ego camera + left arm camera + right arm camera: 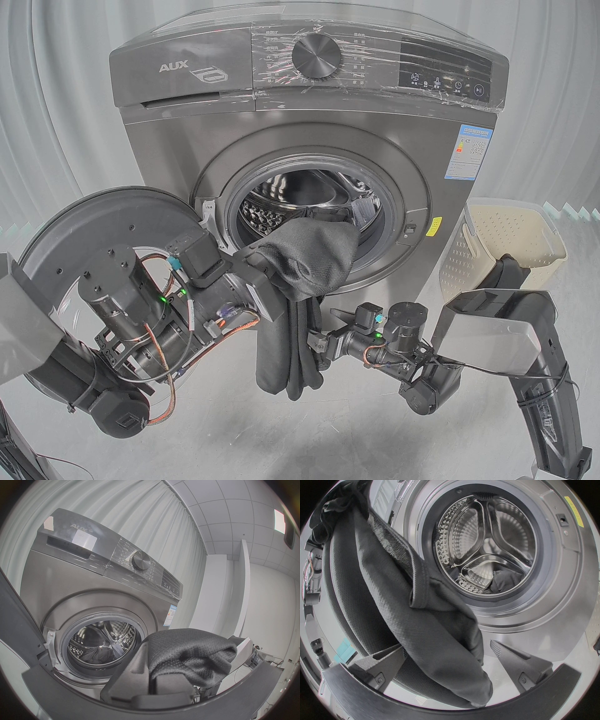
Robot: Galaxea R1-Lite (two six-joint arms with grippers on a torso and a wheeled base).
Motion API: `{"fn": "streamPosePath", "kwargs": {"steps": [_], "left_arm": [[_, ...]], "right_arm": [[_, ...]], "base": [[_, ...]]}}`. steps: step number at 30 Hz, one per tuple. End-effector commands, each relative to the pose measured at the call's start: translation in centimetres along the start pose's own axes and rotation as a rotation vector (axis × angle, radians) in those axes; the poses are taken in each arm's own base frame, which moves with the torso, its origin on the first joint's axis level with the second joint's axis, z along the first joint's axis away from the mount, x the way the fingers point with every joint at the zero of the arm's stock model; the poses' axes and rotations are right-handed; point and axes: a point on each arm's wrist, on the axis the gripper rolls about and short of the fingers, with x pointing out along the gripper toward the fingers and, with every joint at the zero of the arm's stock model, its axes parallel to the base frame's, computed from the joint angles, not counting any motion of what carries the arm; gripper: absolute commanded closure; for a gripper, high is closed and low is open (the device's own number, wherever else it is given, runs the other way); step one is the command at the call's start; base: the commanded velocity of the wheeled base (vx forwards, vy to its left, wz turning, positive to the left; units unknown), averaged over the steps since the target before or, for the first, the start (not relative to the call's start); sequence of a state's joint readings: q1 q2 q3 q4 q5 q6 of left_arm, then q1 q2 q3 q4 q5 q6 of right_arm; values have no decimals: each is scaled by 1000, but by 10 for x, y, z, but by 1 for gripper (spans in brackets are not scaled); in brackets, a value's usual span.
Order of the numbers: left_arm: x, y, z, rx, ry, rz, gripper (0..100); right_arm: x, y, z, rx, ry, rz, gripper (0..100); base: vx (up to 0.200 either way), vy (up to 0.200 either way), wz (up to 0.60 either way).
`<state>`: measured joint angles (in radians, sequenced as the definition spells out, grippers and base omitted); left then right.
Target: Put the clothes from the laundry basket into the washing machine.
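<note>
Limply draped mesh garment (306,262), perforated steel drum (294,194)

The washer (187,144) stands on the floor, front facing the robot. Its dial (317,55) sits at the centre of the top panel. The door (94,225) hangs open at the left edge of the front. The drum (300,194) lies behind the opening in the middle of the front. A second garment (506,581) lies in the drum at its bottom.

The left gripper (165,683) is before the opening's lower left rim, clamped on the garment (312,256). The garment covers the opening's lower edge and hangs down before the front. The right gripper (315,347) is below the opening, fingers apart, beside the garment's hanging end.

The basket (519,231) stands just beside the washer's right side.
</note>
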<state>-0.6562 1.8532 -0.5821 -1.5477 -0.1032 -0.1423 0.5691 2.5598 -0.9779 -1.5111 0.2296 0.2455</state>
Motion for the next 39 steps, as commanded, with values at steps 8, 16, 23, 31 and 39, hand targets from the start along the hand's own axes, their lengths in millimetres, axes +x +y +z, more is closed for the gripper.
{"fn": "streamPosePath", "kwargs": {"steps": [8, 16, 23, 31, 39], "left_arm": [[-1, 1, -2, -1, 9, 3, 100], [-1, 4, -4, 0, 14, 14, 100], [-3, 16, -3, 7, 12, 56, 100], [-11, 27, 22, -44, -62, 90, 100], [-33, 38, 35, -47, -78, 150, 100]], "right_arm": [[10, 5, -6, -8, -26, 24, 100], [2, -2, 10, -8, -56, 7, 100], [-43, 7, 55, -13, -66, -27, 100], [-104, 15, 106, -59, -129, -89, 100], [-152, 40, 143, -97, -219, -84, 100]], "base": [[0, 0, 0], [0, 0, 0], [0, 0, 0], [0, 0, 0], [0, 0, 0]]}}
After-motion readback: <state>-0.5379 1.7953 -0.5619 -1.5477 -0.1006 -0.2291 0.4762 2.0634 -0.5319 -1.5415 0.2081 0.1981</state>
